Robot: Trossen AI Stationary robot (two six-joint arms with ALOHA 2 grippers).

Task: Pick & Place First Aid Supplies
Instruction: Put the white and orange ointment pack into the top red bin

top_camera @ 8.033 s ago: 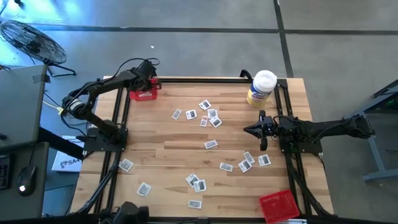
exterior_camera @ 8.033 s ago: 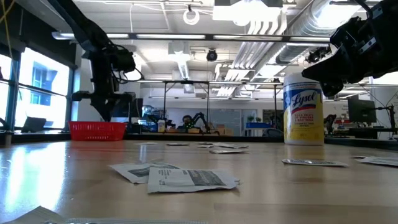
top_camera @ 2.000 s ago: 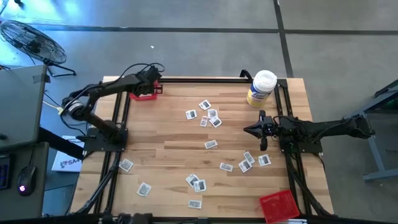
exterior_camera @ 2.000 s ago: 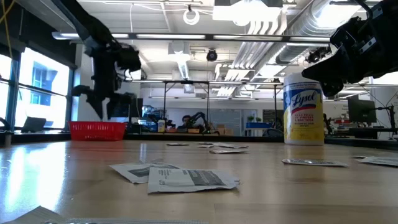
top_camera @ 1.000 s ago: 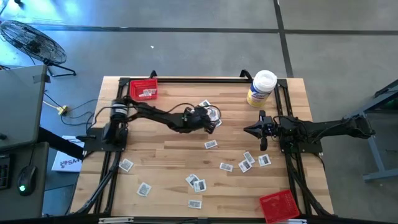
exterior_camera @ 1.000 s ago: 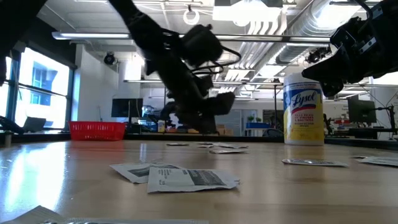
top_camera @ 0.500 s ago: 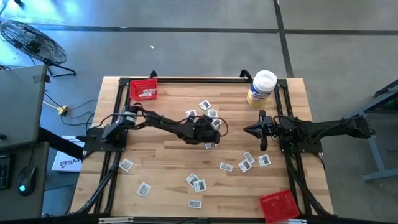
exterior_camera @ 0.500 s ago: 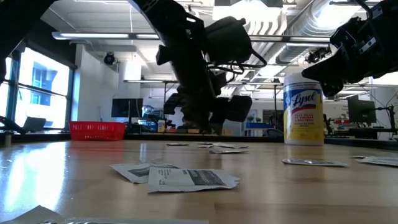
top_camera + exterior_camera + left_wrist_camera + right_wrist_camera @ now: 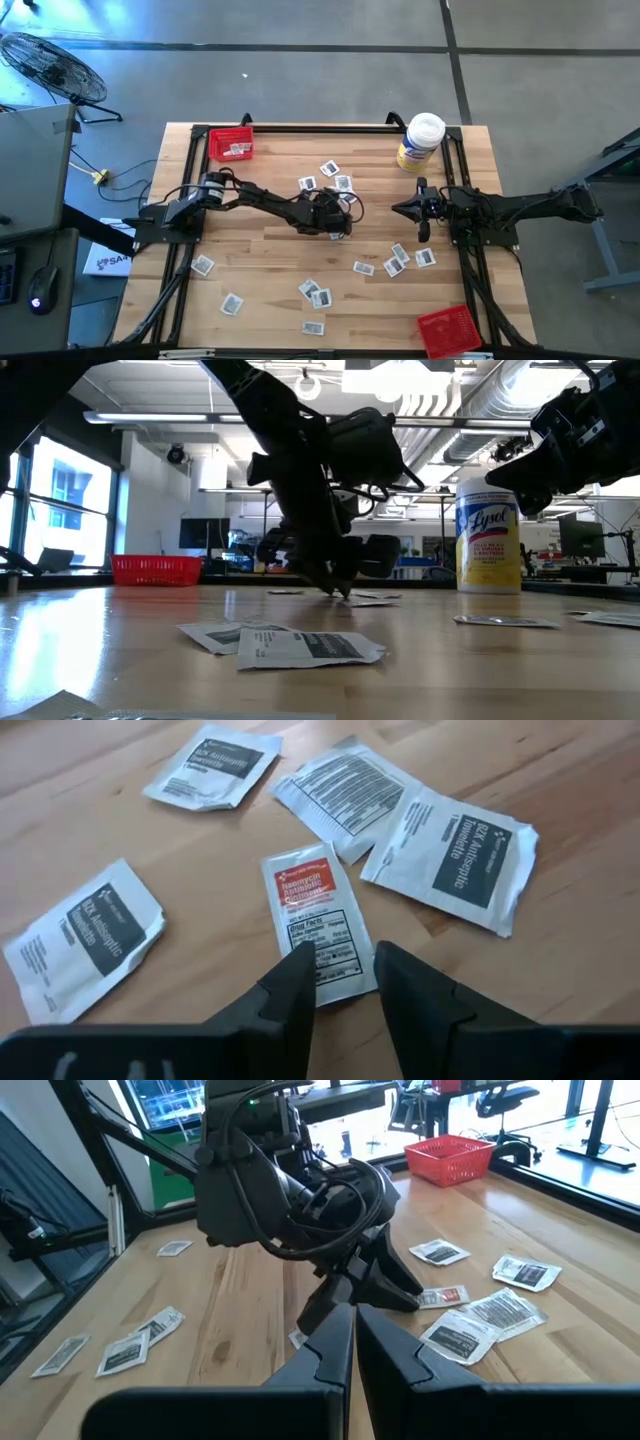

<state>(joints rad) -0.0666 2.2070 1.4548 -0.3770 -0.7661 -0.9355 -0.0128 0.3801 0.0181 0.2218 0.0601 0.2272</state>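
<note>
Several small white-and-grey packets lie flat across the wooden table (image 9: 270, 240), in clusters (image 9: 335, 180), (image 9: 405, 258), (image 9: 315, 293). My left gripper (image 9: 335, 222) is low over the table's middle, open, pointing slantwise down. Its fingertips (image 9: 342, 958) stand on either side of the near end of a packet with a red header (image 9: 318, 915), which lies flat. The low view shows the fingertips (image 9: 340, 590) at table height. My right gripper (image 9: 398, 209) waits shut above the table's right half (image 9: 353, 1312). Some packets lie in the far-left red tray (image 9: 232, 147). My left gripper comes at the red-header packet slanting from above, one finger (image 9: 298, 978) over the packet's near corner (image 9: 322, 982) and the other beside its opposite edge. Whether the fingers touch the packet, I cannot tell. The packet lies flat on the table.
A white-lidded, yellow-labelled tub (image 9: 420, 142) stands at the far right corner. A second red tray (image 9: 447, 328) sits at the near right corner. Other packets lie close around the left gripper (image 9: 455, 855), (image 9: 85, 935), (image 9: 340, 790). Black frame rails run along the table's edges.
My left gripper has moved from the far-left red tray to the table's middle. It has come down until its fingertips reach table height at the red-header packet. One packet has gone from the left of the far cluster; the others in view have kept their places.
</note>
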